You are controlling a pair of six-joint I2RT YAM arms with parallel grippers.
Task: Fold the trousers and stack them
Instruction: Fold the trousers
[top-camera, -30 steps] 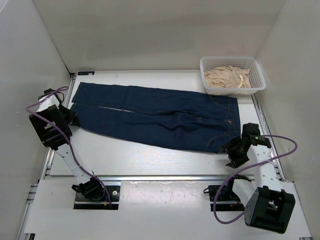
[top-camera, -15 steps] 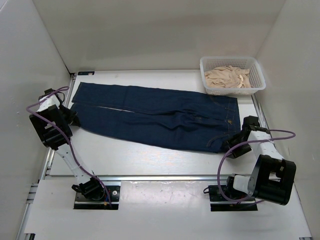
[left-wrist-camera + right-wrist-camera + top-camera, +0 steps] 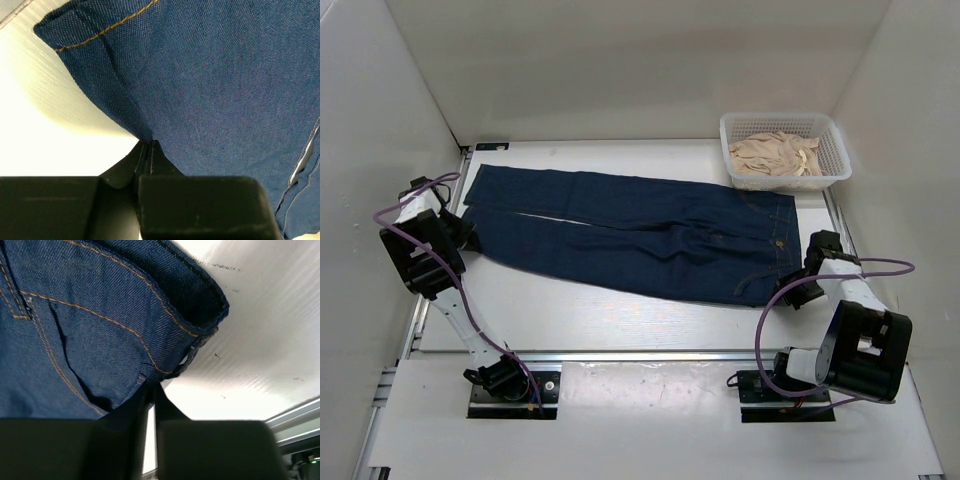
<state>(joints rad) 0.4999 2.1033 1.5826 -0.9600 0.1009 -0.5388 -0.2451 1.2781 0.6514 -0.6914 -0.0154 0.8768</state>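
The trousers (image 3: 640, 235), dark navy jeans, lie flat across the table, legs to the left and waistband to the right. My left gripper (image 3: 463, 232) is at the leg ends. In the left wrist view it (image 3: 148, 145) is shut on the denim (image 3: 210, 80) just beside the hem. My right gripper (image 3: 792, 290) is at the near waistband corner. The right wrist view shows its jaws (image 3: 150, 386) closed on the edge of the jeans (image 3: 90, 315) below the orange-stitched waistband.
A white mesh basket (image 3: 835, 170) holding beige cloth (image 3: 772, 155) stands at the back right, close to the waistband. White walls enclose the table on three sides. A metal rail (image 3: 650, 355) runs along the near edge.
The right arm swung in toward the waistband corner and its jaws closed on the denim. The left arm and the trousers stayed put.
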